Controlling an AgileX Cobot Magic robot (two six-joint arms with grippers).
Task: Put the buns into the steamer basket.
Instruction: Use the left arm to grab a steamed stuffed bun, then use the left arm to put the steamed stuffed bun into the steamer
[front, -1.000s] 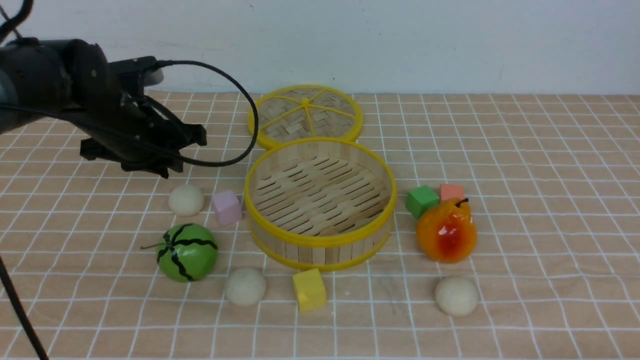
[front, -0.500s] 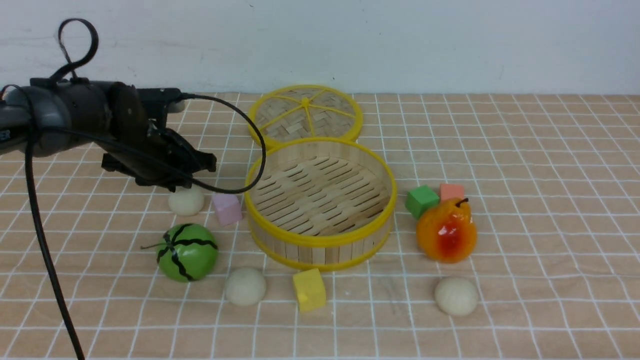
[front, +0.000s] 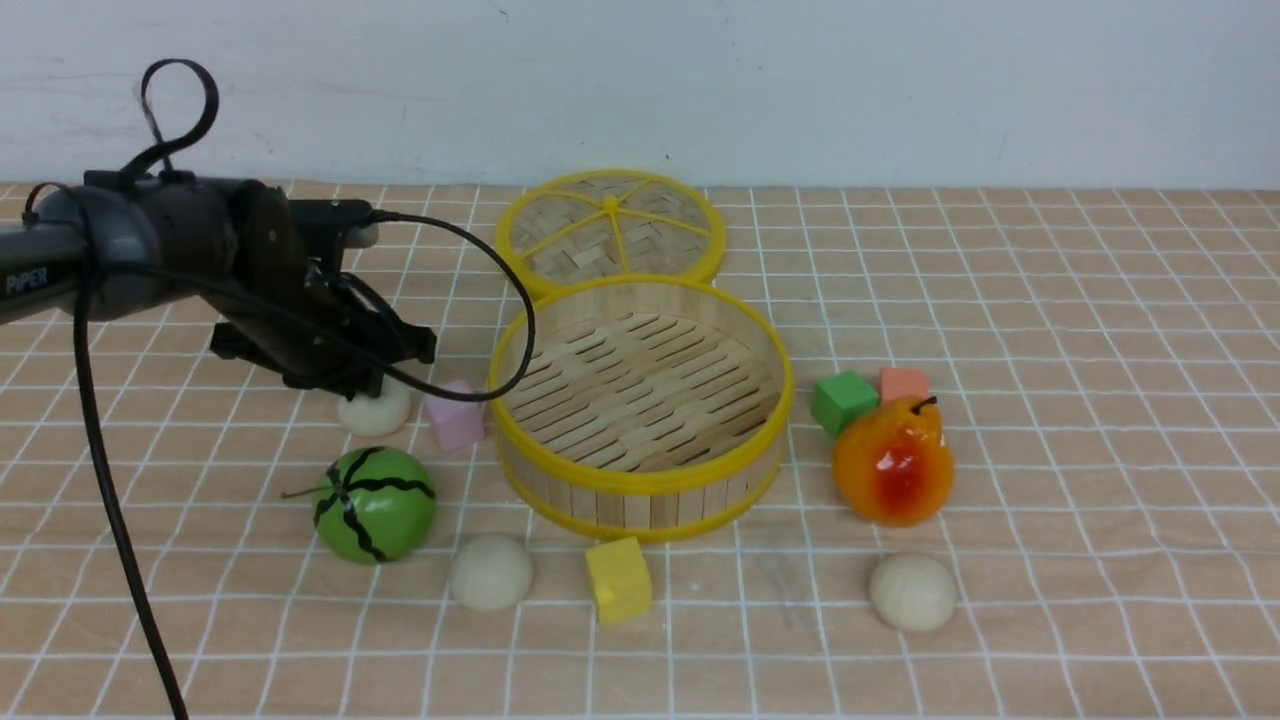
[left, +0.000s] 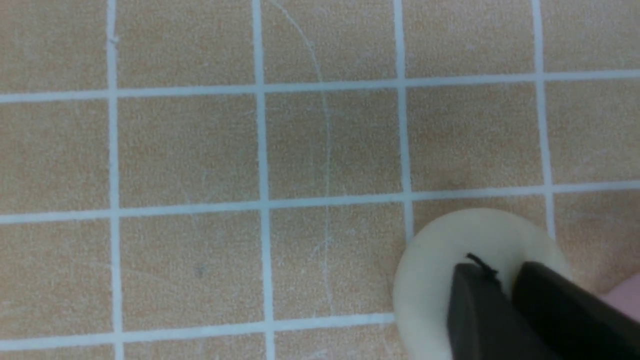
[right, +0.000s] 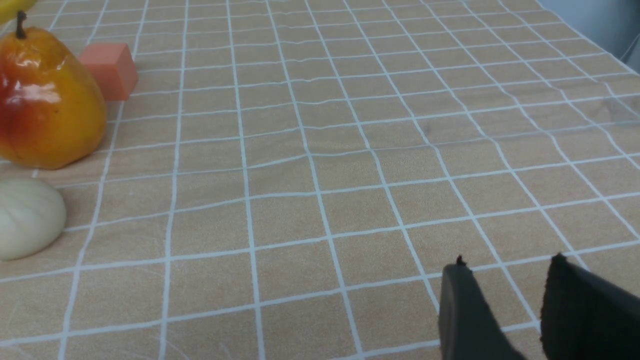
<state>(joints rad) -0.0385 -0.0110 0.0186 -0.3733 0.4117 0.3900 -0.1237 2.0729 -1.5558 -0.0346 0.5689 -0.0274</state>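
Fingers (left: 480, 310) of the left gripper (front: 378, 388), drawn nearly together, are closing on the top of the far-left bun (front: 372, 415) beside the pink cube (front: 455, 415), left of the steamer basket (front: 640, 480), while two more buns (front: 490, 572) (front: 912, 592) lie nearer, outside it.

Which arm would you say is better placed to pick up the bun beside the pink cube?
Left: the left claw is already closing on that bun; the right claw sits over the cloth beyond the pear.
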